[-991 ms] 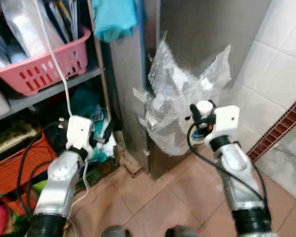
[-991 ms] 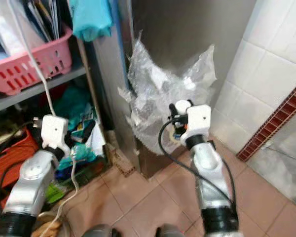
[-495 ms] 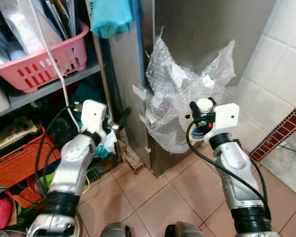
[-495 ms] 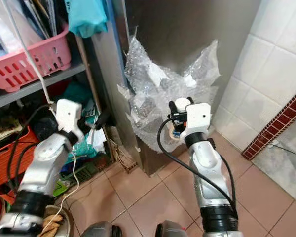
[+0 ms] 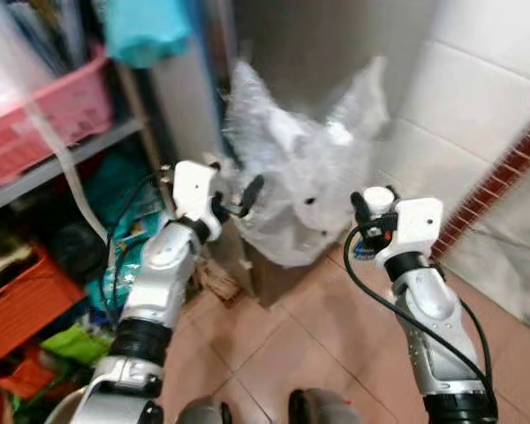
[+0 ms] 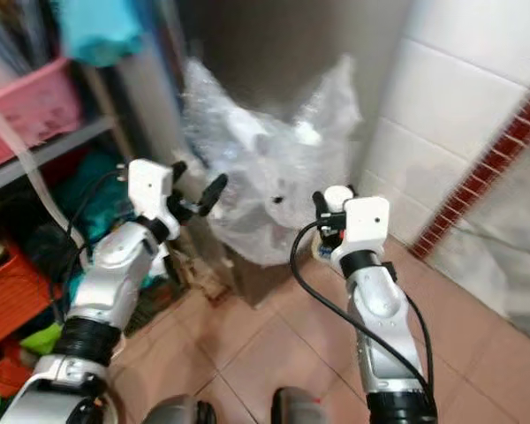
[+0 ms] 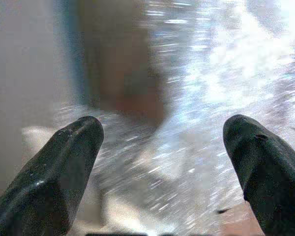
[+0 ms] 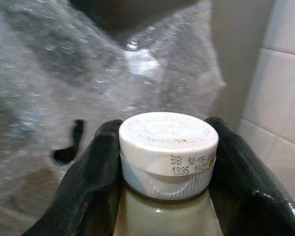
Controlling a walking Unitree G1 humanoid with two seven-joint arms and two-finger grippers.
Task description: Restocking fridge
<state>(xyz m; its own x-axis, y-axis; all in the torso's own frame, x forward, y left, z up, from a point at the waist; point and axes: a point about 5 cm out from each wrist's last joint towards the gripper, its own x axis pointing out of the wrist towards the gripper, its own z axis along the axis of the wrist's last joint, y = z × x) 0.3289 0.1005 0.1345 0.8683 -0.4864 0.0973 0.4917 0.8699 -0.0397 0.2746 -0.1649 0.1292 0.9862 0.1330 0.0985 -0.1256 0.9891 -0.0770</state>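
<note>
Both eye views are smeared by motion blur, worst at the upper left, where the pink basket (image 5: 44, 110) and shelf lose their edges. Light is even and fairly bright on the white tiles (image 5: 477, 97), while the steel fridge (image 5: 318, 44) stays dim. The bubble wrap (image 5: 300, 190) catches soft glare. In the left wrist view it streaks into white highlights (nothing there is sharp). The right wrist view is crisp on the white cap (image 8: 168, 147), background soft.

A pink slotted plastic basket (image 5: 44, 110) sits on a shelf at upper left; an orange crate (image 5: 22, 305) lies lower left, terracotta floor tiles (image 5: 318, 353) below.
</note>
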